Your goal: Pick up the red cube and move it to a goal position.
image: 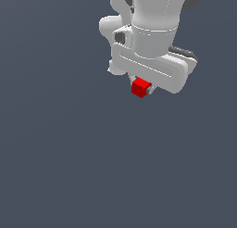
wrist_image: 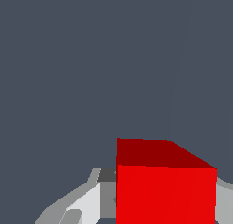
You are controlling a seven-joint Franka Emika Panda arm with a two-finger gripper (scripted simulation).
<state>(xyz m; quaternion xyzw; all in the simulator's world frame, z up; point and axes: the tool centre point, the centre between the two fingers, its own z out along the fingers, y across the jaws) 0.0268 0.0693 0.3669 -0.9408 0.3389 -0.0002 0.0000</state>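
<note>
The red cube (image: pixel 140 88) looks smooth and matt. The gripper (image: pixel 141 89) looks like smooth, slightly shiny white plastic.

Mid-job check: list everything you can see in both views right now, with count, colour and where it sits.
red cube: one, bright red, between the tool's fingers under the white hand; it fills the near part of the wrist view.
surface: one, plain dark grey-blue, fills the background in both views; no goal marker shows on it.
arm: one, white with dark joints, enters from the top of the exterior view.
tool: one, white hand with grey fingers, shut on the cube; whether the cube is off the surface cannot be told.
</note>
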